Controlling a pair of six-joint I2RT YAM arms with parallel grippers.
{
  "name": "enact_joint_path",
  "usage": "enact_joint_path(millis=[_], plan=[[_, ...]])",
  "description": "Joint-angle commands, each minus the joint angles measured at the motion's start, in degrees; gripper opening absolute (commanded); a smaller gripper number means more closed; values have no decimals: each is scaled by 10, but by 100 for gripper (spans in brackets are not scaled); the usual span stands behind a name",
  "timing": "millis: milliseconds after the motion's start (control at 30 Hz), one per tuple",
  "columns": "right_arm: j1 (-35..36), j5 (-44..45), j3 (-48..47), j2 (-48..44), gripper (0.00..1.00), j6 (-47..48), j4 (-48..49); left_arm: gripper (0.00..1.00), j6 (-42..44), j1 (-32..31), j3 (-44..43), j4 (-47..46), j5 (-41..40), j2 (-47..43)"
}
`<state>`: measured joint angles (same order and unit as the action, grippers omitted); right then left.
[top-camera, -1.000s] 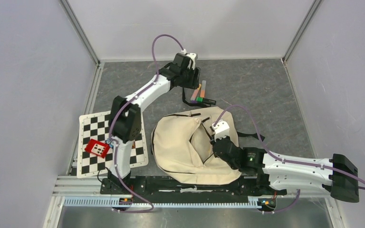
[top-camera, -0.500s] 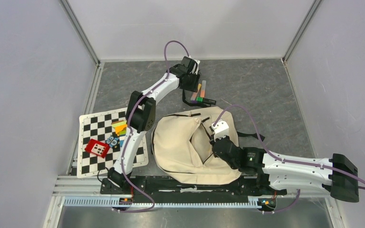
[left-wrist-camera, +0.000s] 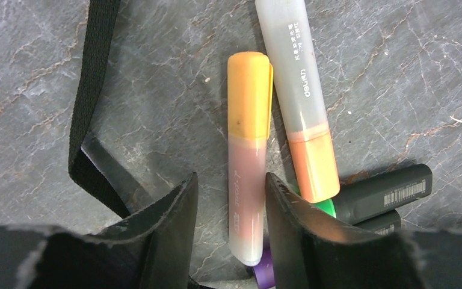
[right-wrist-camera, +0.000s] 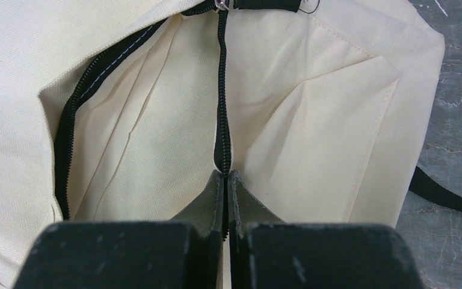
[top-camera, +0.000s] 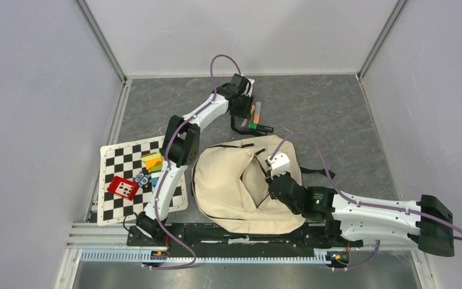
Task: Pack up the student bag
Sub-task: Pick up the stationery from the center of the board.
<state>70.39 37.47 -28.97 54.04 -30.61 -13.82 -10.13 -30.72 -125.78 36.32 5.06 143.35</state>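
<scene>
"Student bag (top-camera: 228, 186) — the large cream fabric backpack with black straps — where?"

"Just right of the black-and-white checkered mat (top-camera: 115, 161); right gripper (right-wrist-camera: 225, 179) has jaws together, pinched on its black zipper seam; beyond the mat's far right corner, left gripper (left-wrist-camera: 230, 182) jaws stand apart astride an orange-capped translucent highlighter (left-wrist-camera: 249, 96)."

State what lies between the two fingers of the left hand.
In the left wrist view, an orange-capped highlighter lies on the grey table between the fingers of the left hand, with a gap showing on one side.
</scene>
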Motion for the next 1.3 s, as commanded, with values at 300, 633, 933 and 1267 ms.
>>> enact_joint_path(millis=[300, 633, 933, 1267], plan=[[-2, 6, -2, -3, 0, -4, 10, 4, -13, 0, 35, -39, 24, -48], [-3, 47, -48, -26, 0, 34, -9, 2, -73, 0, 104, -115, 54, -254], [-5, 87, -120, -39, 0, 118, 18, 2, -155, -3, 297, -78, 158, -461], [-7, 94, -149, -27, 0, 127, 5, 2, -253, -90, 551, -58, 185, -679]])
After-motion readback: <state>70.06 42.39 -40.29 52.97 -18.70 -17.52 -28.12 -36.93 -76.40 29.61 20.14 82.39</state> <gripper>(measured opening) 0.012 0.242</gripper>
